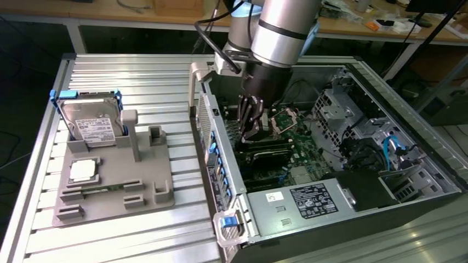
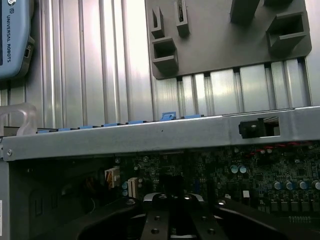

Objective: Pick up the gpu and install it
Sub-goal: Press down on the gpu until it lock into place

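Note:
My gripper (image 1: 251,133) reaches down into the open computer case (image 1: 219,164), just above the motherboard (image 1: 292,143) and close to the case's side wall. Its fingers are shut on nothing. In the wrist view the black fingers (image 2: 150,220) meet on nothing, with the motherboard (image 2: 260,172) beyond them and the case wall (image 2: 150,135) across the middle.
At the exterior view's left, a grey parts holder (image 1: 117,203) carries a silver hard drive (image 1: 91,125), a square chip (image 1: 83,170) and a short memory stick (image 1: 102,189); its two upright posts (image 1: 131,131) stand bare. A power supply (image 1: 307,200) and drive cages (image 1: 343,104) fill the case's other end.

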